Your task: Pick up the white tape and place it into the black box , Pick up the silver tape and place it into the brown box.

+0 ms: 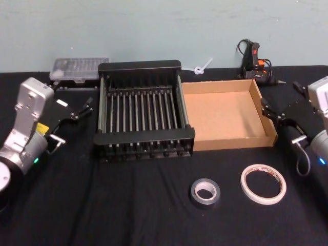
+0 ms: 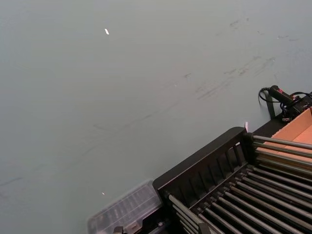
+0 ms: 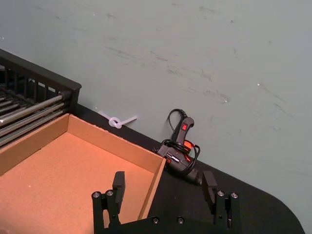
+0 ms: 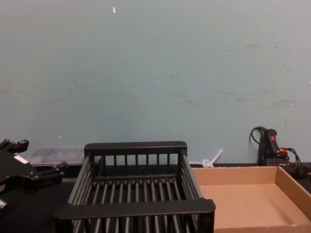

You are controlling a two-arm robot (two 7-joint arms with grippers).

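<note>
white tape shows a reddish mark, writing unreadable.

The head view looks down from above the near edge of the desk, taking in the black box, the brown box and the wall behind. The chest view sits lower and looks level across the desk at the near rim of the black box and the brown box, sharing both with the head view. The left wrist view faces the far wall past the far left corner of the black box. The right wrist view looks over the right tool at the far right corner of the brown box.
</note>
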